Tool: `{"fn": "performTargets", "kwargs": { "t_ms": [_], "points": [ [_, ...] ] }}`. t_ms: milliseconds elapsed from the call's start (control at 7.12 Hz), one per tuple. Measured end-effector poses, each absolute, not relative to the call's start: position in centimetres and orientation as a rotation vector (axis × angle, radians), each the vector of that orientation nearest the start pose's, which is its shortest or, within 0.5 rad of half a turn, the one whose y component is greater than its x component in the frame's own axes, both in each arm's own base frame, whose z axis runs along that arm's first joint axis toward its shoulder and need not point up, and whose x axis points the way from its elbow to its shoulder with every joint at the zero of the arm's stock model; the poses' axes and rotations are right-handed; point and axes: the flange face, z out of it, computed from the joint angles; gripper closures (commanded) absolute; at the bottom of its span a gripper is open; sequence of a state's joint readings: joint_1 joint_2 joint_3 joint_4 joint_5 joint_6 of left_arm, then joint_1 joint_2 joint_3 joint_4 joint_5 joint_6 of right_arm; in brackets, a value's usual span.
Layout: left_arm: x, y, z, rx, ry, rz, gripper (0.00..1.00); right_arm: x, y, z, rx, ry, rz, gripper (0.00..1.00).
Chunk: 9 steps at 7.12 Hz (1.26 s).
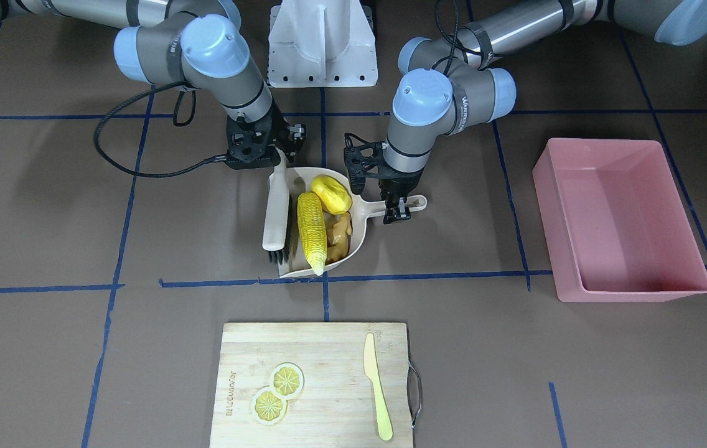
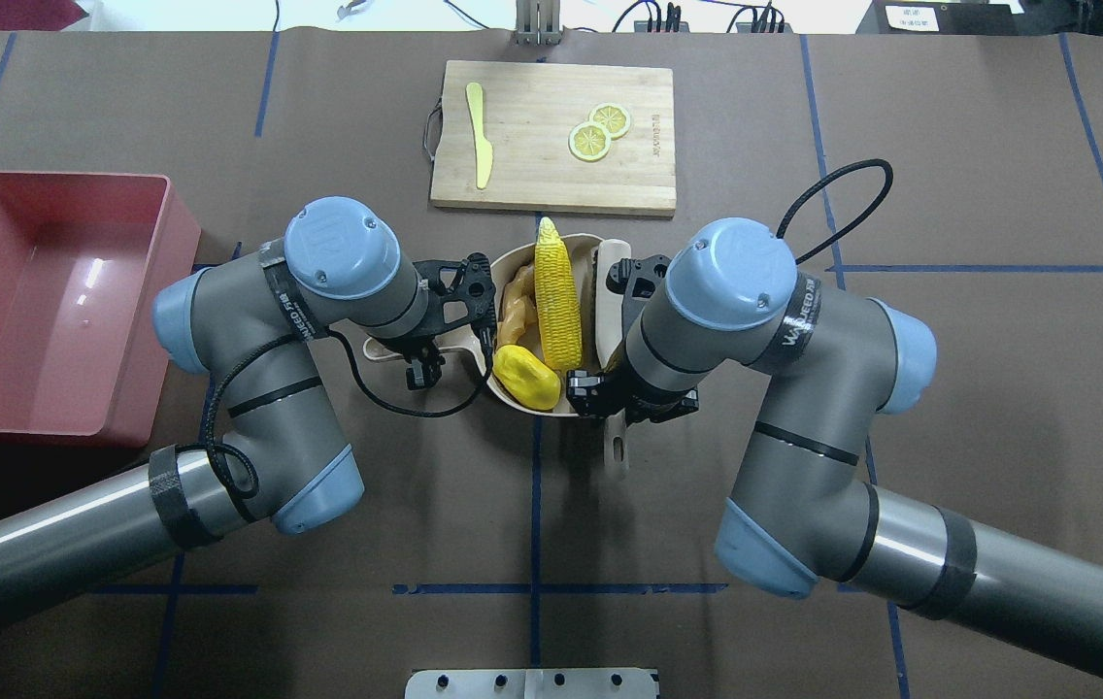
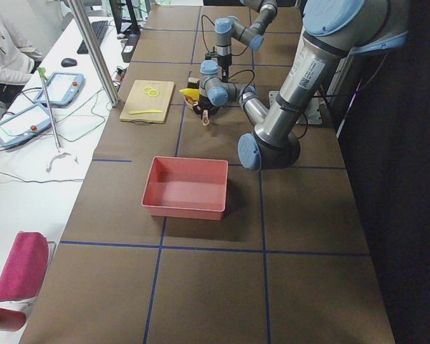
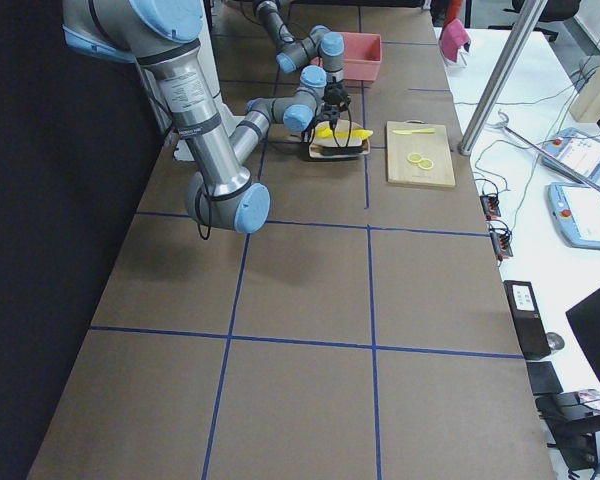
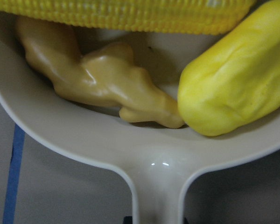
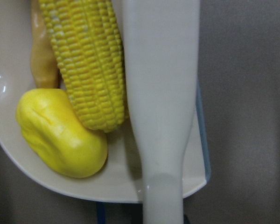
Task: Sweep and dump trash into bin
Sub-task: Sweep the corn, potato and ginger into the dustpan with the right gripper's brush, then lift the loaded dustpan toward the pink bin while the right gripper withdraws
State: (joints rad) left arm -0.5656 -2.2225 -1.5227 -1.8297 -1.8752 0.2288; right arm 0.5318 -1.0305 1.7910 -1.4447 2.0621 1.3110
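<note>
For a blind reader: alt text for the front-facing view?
Beige dustpan holds a corn cob, yellow lump and ginger-like piece; left gripper grips its handle, right gripper a brush alongside. Empty pink bin stands apart.

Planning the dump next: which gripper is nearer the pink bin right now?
Left. The left gripper holds the dustpan by its handle, on the side facing the bin; the right gripper, on the brush, is across the dustpan, farther off.

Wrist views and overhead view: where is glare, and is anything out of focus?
Left wrist view: two small glints on the dustpan, corn cob slightly soft. Right wrist view: kernels sharp. Overhead view: pale glare streak on the bin floor.
</note>
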Motion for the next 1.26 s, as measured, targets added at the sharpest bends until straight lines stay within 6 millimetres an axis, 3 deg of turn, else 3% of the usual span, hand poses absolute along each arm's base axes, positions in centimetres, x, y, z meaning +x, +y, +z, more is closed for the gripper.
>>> {"fn": "performTargets", "kwargs": {
  "t_ms": [421, 562, 702, 983, 1264],
  "points": [
    [52.2, -49.1, 25.0, 0.794, 0.67, 1.218, 0.98, -35.0, -42.0, 24.3, -0.114, -1.019, 0.146, 1.0],
    [50.1, -49.9, 24.7, 0.799, 0.697, 1.201, 0.98, -31.9, -42.3, 25.4, -0.108, -1.018, 0.171, 1.0],
    [46.8, -50.5, 24.9, 0.811, 0.712, 1.178, 0.98, -30.0, -42.8, 26.5, -0.092, -1.009, 0.174, 1.0],
    [37.5, -52.8, 26.9, 0.831, 0.704, 1.092, 0.98, -27.1, -44.0, 29.2, -0.048, -0.977, 0.15, 1.0],
    [25.5, -55.9, 32.2, 0.785, 0.761, 1.026, 0.98, -26.0, -45.0, 31.5, -0.03, -0.945, 0.132, 1.0]
  ]
}}
